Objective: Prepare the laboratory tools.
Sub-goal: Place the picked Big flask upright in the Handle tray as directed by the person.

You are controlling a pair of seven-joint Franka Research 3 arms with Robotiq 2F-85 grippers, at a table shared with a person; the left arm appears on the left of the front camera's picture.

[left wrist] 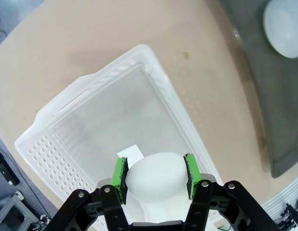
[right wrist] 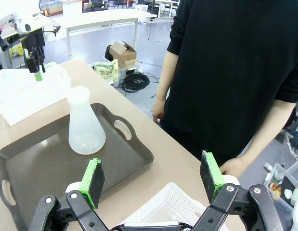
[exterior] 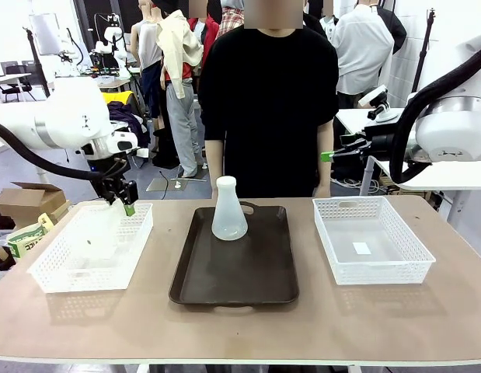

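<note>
One frosted-white conical flask [exterior: 228, 210] [right wrist: 85, 122] [left wrist: 283, 26] stands upright at the far end of the dark brown tray [exterior: 232, 287]. A second flask [exterior: 99, 233] [left wrist: 156, 185] is inside the left white basket [exterior: 50, 280] [left wrist: 91, 82], and my left gripper [exterior: 125, 200] [left wrist: 156, 173] is shut on its neck from above. I cannot tell whether its base touches the basket floor. My right gripper [exterior: 333, 151] [right wrist: 153, 180] is open and holds nothing, raised above the far right of the table.
A second white basket [exterior: 372, 276] [right wrist: 163, 202] sits at the right with a small white label on its floor. A person in black stands at the far edge, one hand [right wrist: 233, 166] near the table. Bare tabletop lies along the near edge.
</note>
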